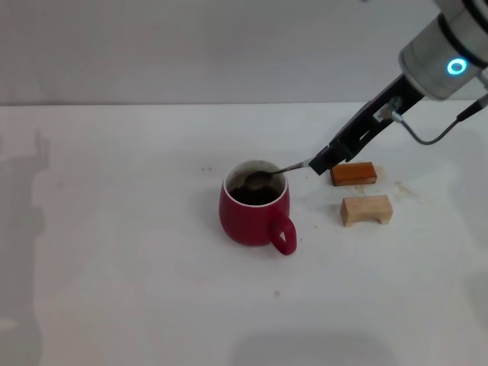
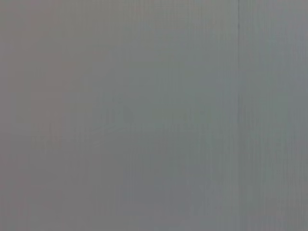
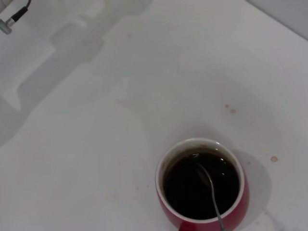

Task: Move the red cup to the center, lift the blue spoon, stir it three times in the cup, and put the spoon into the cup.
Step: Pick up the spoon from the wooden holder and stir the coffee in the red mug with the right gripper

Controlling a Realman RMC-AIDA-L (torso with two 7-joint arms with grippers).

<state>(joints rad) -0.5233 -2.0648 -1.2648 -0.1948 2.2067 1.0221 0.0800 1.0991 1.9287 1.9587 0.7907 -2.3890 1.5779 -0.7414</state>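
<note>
The red cup (image 1: 248,217) stands near the middle of the white table, its handle toward the front right, with dark liquid inside. The blue spoon (image 1: 286,168) slants down into it, its grey bowl (image 1: 258,180) resting in the liquid. Only the metal neck and bowl show; the handle is hidden inside my right gripper (image 1: 321,162), which is shut on it just right of and above the cup's rim. In the right wrist view the cup's rim (image 3: 159,177) and the spoon (image 3: 210,187) appear from above. My left gripper is out of view.
Two small wooden blocks lie right of the cup: an orange-brown one (image 1: 353,173) directly under my right gripper and a pale one (image 1: 366,210) nearer the front. The left wrist view shows only flat grey.
</note>
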